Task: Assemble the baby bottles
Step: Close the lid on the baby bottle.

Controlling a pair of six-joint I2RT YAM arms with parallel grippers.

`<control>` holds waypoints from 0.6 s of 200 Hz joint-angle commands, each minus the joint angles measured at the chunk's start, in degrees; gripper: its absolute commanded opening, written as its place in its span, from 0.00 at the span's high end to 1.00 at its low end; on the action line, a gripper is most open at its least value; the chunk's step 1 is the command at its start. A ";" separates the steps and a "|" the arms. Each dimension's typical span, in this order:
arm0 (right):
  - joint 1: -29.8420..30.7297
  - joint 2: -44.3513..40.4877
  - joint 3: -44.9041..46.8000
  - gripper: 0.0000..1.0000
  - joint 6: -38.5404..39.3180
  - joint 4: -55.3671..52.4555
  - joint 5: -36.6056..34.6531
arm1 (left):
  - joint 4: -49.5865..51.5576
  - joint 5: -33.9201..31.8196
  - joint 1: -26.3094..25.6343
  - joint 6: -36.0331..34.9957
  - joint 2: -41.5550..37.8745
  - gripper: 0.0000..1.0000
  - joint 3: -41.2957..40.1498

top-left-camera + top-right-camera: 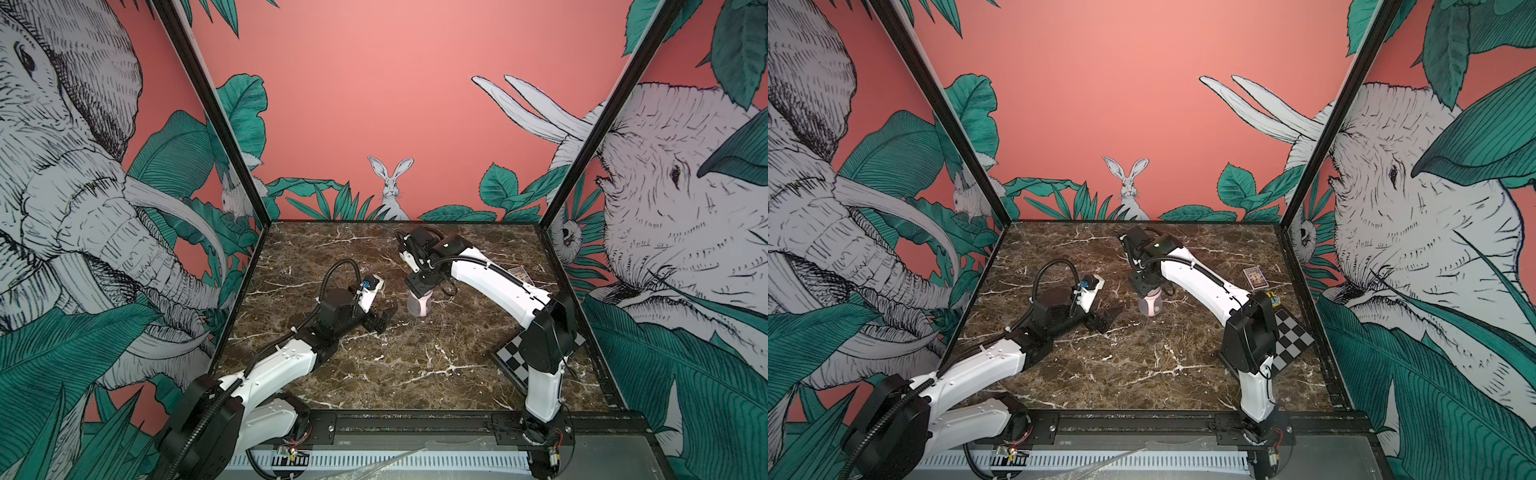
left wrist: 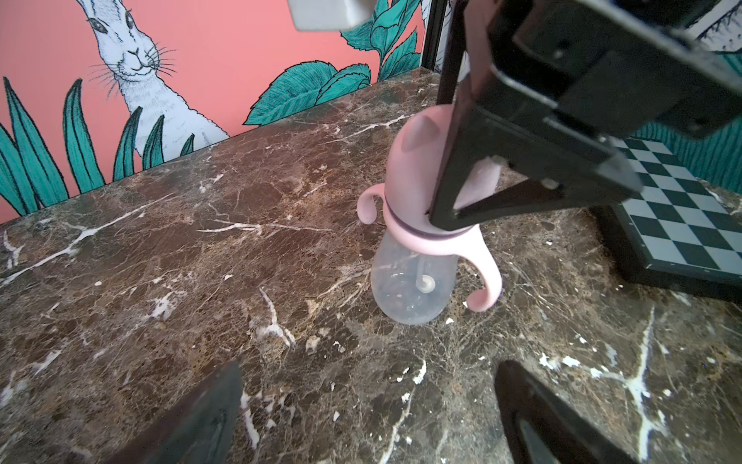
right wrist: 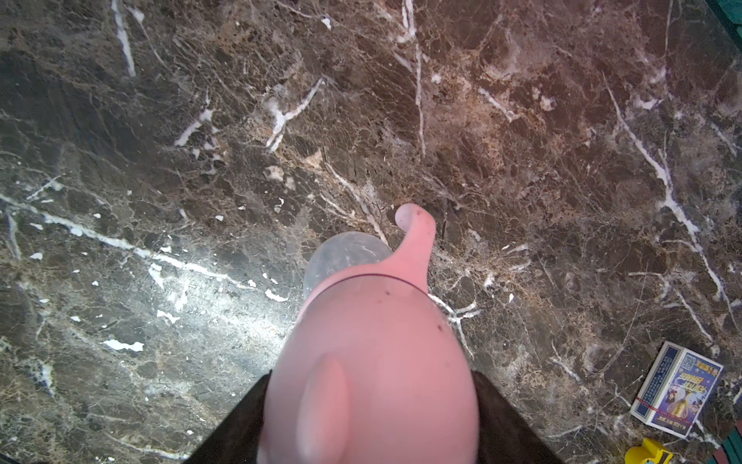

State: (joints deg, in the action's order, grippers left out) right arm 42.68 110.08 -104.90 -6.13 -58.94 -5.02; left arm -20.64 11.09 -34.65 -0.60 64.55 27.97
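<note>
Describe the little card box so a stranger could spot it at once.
Look at the brown marble table, on the side of the right arm, where a black-and-white checkerboard lies. Beyond the board, nearer the back wall, a small card box lies flat on the marble. It is the only thing there with a blue border and a colourful printed picture.

The right gripper [image 1: 1147, 291] grips the pink top of the upright baby bottle [image 1: 1148, 309]; the left gripper [image 1: 1108, 317] stands open nearby.

A robot test cell: marble-look worktop [image 1: 395, 374] walled by jungle-print panels [image 1: 395, 104], two arms [image 1: 282, 361] on a black rail [image 1: 415, 417] at its front.
</note>
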 commanded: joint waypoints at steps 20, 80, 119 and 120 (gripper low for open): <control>-0.83 0.31 6.56 0.32 -2.35 -0.13 3.97 | -0.06 0.33 0.38 -0.02 -0.17 0.01 -0.21; -1.27 -0.55 9.04 0.33 -3.26 2.14 4.40 | 0.96 0.07 0.38 -0.10 -1.35 0.01 -0.37; -1.19 -2.22 7.88 0.31 -3.20 2.95 3.47 | 0.96 -0.08 0.38 -0.28 -1.44 0.00 -0.14; -1.19 -2.27 7.83 0.31 -3.19 2.95 3.41 | 0.96 -0.09 0.38 -0.28 -1.44 0.01 -0.12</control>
State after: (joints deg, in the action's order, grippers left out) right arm 41.56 106.76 -98.94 -8.47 -51.44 -3.46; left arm -19.77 11.09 -34.65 -0.64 64.51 27.97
